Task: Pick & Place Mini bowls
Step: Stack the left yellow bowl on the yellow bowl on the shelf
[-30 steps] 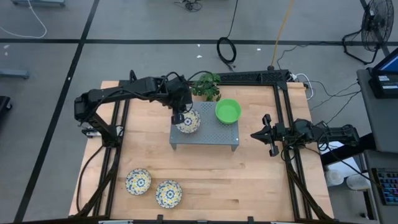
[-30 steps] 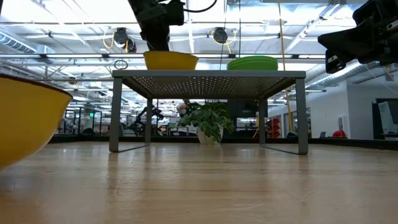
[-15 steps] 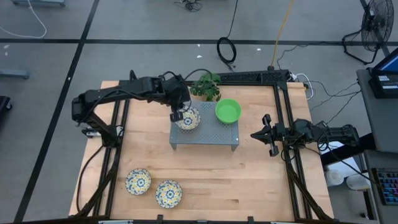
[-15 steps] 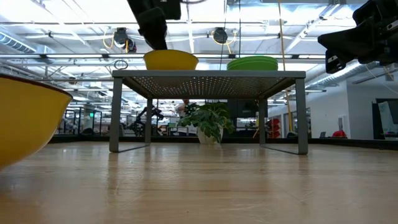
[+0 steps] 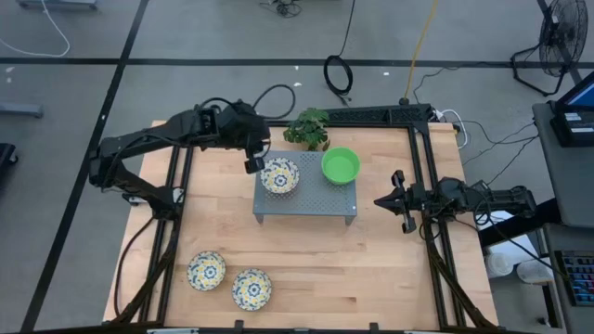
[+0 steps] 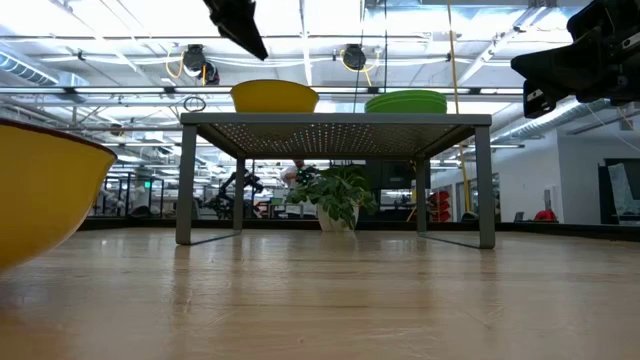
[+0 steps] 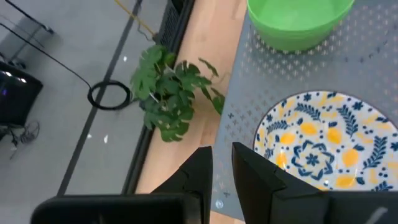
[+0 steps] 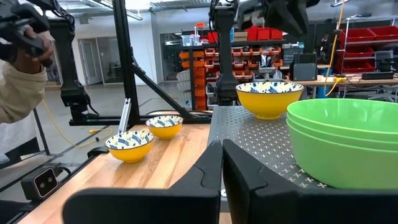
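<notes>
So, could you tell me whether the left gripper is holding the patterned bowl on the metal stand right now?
No, the left gripper sits clear of the floral bowl, which rests alone on the perforated metal stand beside the stacked green bowls.

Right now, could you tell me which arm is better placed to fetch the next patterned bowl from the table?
Left: its tool is empty, and both patterned bowls sit on its side of the table.

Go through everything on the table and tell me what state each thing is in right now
Floral bowl: upright on the rack, released.
Green bowls: stacked upright on the rack.
Two floral bowls: upright on the table, apart.
Rack: standing on the table.
Left gripper: empty, beside the rack.
Right gripper: shut, empty, waiting right of the rack.
</notes>
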Robot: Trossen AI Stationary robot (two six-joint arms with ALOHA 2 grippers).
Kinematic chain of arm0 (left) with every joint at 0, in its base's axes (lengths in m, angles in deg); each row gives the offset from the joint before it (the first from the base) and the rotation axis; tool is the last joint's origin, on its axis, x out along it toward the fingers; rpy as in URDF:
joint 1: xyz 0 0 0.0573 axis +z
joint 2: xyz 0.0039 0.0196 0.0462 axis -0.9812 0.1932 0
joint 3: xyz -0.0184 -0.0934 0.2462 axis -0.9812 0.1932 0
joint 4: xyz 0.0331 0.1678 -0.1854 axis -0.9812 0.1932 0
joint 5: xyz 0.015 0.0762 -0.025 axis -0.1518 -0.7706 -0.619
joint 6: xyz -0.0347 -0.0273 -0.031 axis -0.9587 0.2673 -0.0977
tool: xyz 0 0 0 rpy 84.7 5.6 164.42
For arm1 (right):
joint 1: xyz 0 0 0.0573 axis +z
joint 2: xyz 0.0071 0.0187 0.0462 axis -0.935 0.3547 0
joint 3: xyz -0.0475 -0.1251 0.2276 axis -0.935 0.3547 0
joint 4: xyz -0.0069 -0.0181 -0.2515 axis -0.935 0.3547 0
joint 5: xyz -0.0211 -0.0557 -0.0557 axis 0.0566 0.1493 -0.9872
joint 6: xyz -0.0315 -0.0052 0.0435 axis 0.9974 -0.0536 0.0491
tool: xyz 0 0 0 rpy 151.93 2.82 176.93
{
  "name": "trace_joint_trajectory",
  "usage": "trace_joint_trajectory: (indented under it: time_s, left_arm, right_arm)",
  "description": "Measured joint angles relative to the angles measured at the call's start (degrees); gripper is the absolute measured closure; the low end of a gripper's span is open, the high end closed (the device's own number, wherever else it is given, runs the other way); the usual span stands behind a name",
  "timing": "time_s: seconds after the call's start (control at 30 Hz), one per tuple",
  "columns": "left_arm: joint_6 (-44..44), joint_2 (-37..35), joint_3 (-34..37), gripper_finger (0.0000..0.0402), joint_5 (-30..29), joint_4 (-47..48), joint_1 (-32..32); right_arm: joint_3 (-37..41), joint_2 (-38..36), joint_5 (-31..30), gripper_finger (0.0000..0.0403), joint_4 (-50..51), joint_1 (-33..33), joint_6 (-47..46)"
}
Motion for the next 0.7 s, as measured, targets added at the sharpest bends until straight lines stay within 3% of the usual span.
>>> trace_joint_trajectory:
  time_s: [0.47,0.7]
  left_arm:
    - [1.2,-0.7,0.0,0.0334,0.0,-10.6,0.0]
    - [0.3,-2.1,0.0,0.0334,0.2,-10.2,-0.9]
  right_arm:
    - [0.0,0.0,0.0,0.0403,0.0,0.0,0.0]
    - [0.0,0.0,0.0,0.0403,0.0,0.0,0.0]
